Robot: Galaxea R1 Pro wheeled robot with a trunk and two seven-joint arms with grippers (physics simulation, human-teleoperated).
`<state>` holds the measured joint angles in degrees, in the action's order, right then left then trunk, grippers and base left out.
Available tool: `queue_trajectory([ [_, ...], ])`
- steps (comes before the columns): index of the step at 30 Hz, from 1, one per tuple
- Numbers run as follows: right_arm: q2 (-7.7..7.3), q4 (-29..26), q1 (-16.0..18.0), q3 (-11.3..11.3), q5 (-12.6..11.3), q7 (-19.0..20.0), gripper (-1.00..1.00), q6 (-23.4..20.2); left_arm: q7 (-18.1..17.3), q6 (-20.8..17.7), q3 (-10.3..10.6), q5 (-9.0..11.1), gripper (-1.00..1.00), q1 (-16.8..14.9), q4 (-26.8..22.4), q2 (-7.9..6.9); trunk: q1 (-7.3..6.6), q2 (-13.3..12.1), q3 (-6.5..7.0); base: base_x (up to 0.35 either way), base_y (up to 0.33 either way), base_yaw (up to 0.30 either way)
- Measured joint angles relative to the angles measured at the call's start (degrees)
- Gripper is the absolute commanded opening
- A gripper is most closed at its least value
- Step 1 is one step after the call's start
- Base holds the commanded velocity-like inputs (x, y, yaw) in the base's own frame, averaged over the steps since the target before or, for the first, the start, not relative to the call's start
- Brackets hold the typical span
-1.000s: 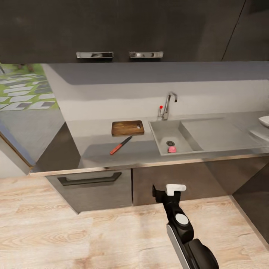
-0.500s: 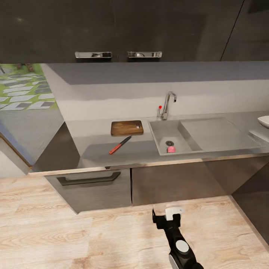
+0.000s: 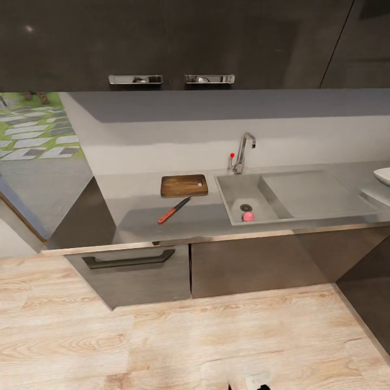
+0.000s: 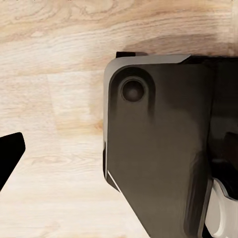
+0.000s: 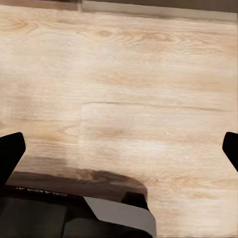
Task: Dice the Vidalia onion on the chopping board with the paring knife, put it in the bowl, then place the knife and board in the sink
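We draw back from the sink (image 3: 238,187) and the Vidalia onion (image 3: 248,216) with our right claw (image 5: 119,148) spread wide.

a home kitchen: steel sink (image 3: 254,197) with tap (image 3: 245,151) at 1 o'clock, dark cabinets (image 3: 162,43) at 12, wooden floor (image 3: 162,341).

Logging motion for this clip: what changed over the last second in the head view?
The right arm drew back down toward the robot; its pincer now sits at the picture's bottom edge. Nothing was grasped or released. Onion, board and knife stayed put.
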<state>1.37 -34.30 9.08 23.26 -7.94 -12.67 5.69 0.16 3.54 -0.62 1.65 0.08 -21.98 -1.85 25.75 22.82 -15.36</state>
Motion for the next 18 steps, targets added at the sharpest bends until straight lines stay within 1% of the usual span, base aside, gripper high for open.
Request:
queue_trajectory([
  [1,0.03,1.01,-0.01,-0.04,-1.28,0.16,1.0,0.58,-0.1,0.08,0.03,-0.01,1.0,0.0,-0.01,-0.01,0.0,0.0,0.0,0.0,0.0,0.0],
  [2,0.04,1.44,-0.01,-0.05,-2.04,0.22,1.0,0.8,-0.11,0.11,0.05,-0.02,1.0,0.0,-0.02,-0.01,0.0,0.0,0.0,0.0,0.0,0.0],
  [3,0.05,2.85,-0.01,-0.04,-6.39,0.41,1.0,1.41,-0.09,0.19,0.11,-0.05,1.0,0.0,0.09,0.02,0.0,0.0,0.0,0.0,0.0,0.0],
  [5,0.02,3.19,-0.01,-0.04,-7.92,0.46,1.0,1.54,-0.09,0.21,0.12,-0.04,1.0,0.0,0.09,0.05,0.0,0.0,0.0,0.0,0.0,0.0],
  [8,0.0,3.4,-0.01,-0.02,-8.99,0.5,1.0,1.56,-0.06,0.22,0.09,0.0,1.0,0.0,0.07,0.02,0.0,0.0,0.0,0.0,-0.068,0.0],
  [10,0.04,3.45,-0.01,0.04,-9.22,0.54,1.0,1.56,-0.05,0.23,0.11,0.01,1.0,0.0,0.11,0.01,0.0,0.0,0.0,0.0,-0.183,0.0],
  [18,0.0,3.5,-0.06,0.02,-9.45,0.66,1.0,1.63,-0.03,0.21,0.13,0.02,1.0,0.0,0.37,0.08,0.0,-0.01,0.23,0.0,-0.274,0.0],
])
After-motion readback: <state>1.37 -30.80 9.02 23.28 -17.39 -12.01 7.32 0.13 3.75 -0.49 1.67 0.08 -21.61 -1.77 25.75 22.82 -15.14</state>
